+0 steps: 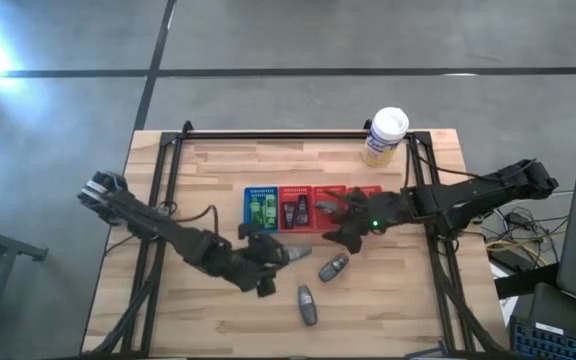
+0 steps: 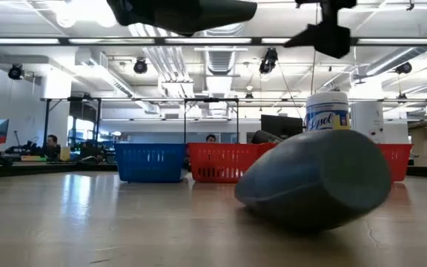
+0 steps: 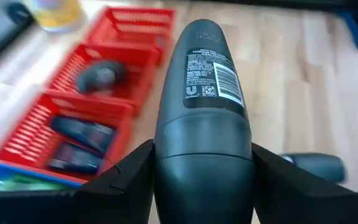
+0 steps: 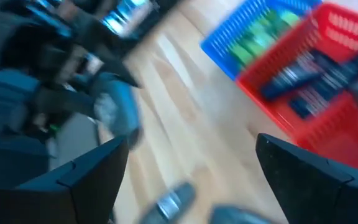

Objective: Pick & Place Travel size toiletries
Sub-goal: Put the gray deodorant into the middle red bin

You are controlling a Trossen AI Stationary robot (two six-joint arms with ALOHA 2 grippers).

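Note:
My left gripper (image 1: 271,257) (image 3: 204,171) is shut on a grey oval container (image 1: 296,253) (image 3: 202,106) over the table's middle. Two more grey containers lie on their sides on the wood, one (image 1: 334,267) (image 2: 313,178) to its right and one (image 1: 308,305) nearer the near edge. Green packets (image 1: 261,210) (image 4: 260,31) fill the blue tray. Dark tubes (image 1: 296,210) (image 3: 79,140) lie in a red tray, and another grey container (image 3: 101,74) in the red tray beside it. My right gripper (image 1: 343,228) (image 4: 191,155) hangs open just near of the red trays, holding nothing. My left gripper pinches the grey oval container at its wider cap end (image 3: 204,149), one finger (image 3: 126,180) on each side. The fingers lie along the container, which sticks out ahead of them, label side up, roughly level and lifted clear of the table.
A row of one blue tray (image 1: 249,192) (image 2: 150,162) and three red trays (image 1: 313,190) (image 2: 224,162) sits at the table's middle. A tall yellowish canister with a white lid (image 1: 385,135) (image 2: 327,111) stands at the far right. Bare wood lies along the near edge.

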